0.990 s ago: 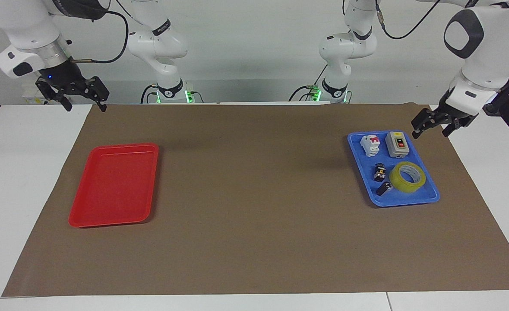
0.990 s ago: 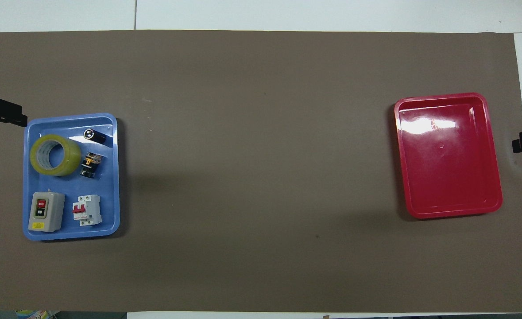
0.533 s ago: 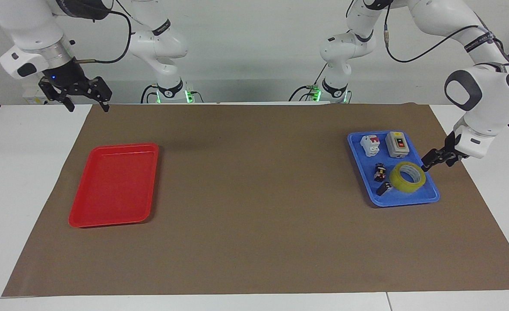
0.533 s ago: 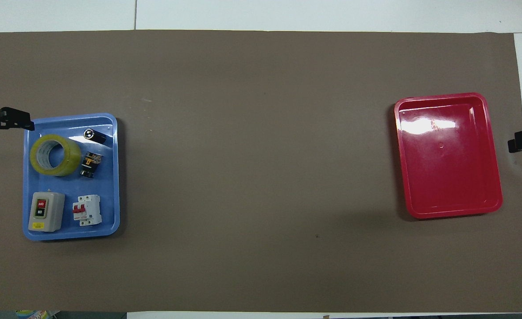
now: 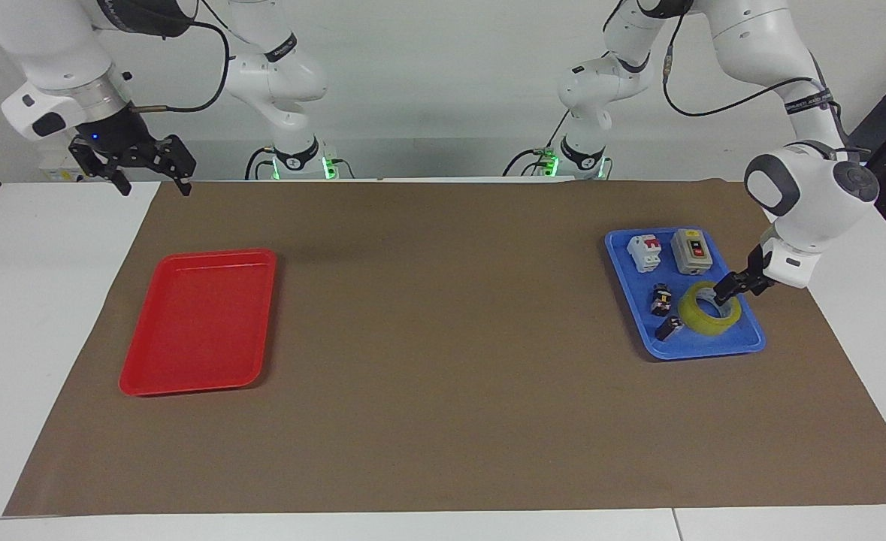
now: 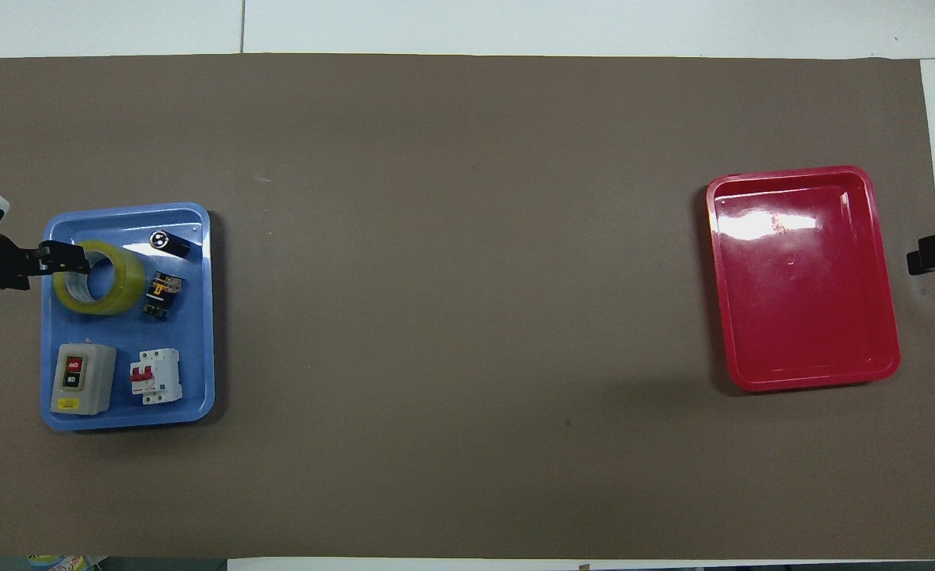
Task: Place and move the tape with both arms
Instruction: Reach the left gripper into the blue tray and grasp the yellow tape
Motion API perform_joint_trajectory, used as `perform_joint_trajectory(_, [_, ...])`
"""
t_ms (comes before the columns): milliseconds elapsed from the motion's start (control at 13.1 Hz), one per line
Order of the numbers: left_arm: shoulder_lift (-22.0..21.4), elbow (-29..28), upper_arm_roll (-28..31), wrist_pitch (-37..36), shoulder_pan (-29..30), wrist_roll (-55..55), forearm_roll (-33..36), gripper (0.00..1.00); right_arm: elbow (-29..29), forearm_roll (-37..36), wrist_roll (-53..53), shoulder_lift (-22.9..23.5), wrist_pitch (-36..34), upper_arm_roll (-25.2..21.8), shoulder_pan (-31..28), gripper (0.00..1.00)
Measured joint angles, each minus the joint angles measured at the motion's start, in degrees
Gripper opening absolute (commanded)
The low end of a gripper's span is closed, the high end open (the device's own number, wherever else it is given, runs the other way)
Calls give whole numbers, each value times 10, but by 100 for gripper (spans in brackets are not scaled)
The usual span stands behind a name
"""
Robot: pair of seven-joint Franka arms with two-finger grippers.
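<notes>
1. A blue tray [image 5: 743, 340] [image 6: 197, 317] lies on the brown sheet [image 5: 443, 338] [image 6: 467, 317] that covers the table [image 5: 37, 300], toward the left arm's end.
2. In the blue tray the tape [image 5: 702, 319] [image 6: 110, 289], a yellow ring with a white core, lies flat in the part of the tray farther from the robots.
3. Beside the tape, toward the middle of the table, sit a small black-and-yellow part [image 5: 661, 298] [image 6: 161, 295] and a small black cylinder [image 5: 668, 327] [image 6: 170, 243]; the cylinder lies farther from the robots than the part.
4. The tray's nearer part holds a grey switch box [image 5: 692, 251] [image 6: 81, 379] and a white circuit breaker [image 5: 645, 252] [image 6: 155, 377], side by side.
5. A red tray [image 5: 196, 323] [image 6: 804, 277] lies on the sheet toward the right arm's end; nothing is in it.
6. The left gripper [image 5: 727, 291] [image 6: 67, 258] is down at the tape, at the part of the ring toward the left arm's end. Its fingers are spread and not clamped on the roll; one tip seems to sit over the core's opening, though I cannot tell whether it touches the tape.
7. The right gripper [image 5: 151, 179] [image 6: 931, 258] waits in the air over the table's edge near the middle of the brown sheet's short side, apart from the red tray. Its fingers are spread wide and hold nothing.
</notes>
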Motion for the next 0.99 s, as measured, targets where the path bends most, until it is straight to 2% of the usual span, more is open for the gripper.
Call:
perform_joint_trajectory(228, [0, -19, 0, 12, 0, -13, 0, 94, 0, 0, 0, 0, 0, 0, 0, 100])
perform_joint_trajectory(305, [0, -24, 0, 18, 0, -14, 0, 88, 0, 0, 0, 0, 0, 0, 0, 100])
perform_joint_trajectory(457, [0, -39, -1, 31, 0, -21, 0, 65, 0, 0, 0, 0, 0, 0, 0, 100])
perform_joint_trajectory(533, [0, -45, -1, 35, 0, -29, 0, 57, 0, 0, 0, 0, 0, 0, 0, 100])
perform_joint_trajectory(609, [0, -50, -2, 38, 0, -35, 0, 54, 0, 0, 0, 0, 0, 0, 0, 100])
perform_joint_trajectory(685, [0, -53, -1, 40, 0, -37, 0, 14, 0, 0, 0, 0, 0, 0, 0, 100])
perform_joint_trajectory(761, [0, -55, -1, 40, 0, -40, 0, 0, 0, 0, 0, 0, 0, 0, 0, 100])
perform_joint_trajectory(990, [-2, -56, -1, 41, 0, -61, 0, 0, 0, 0, 0, 0, 0, 0, 0, 100])
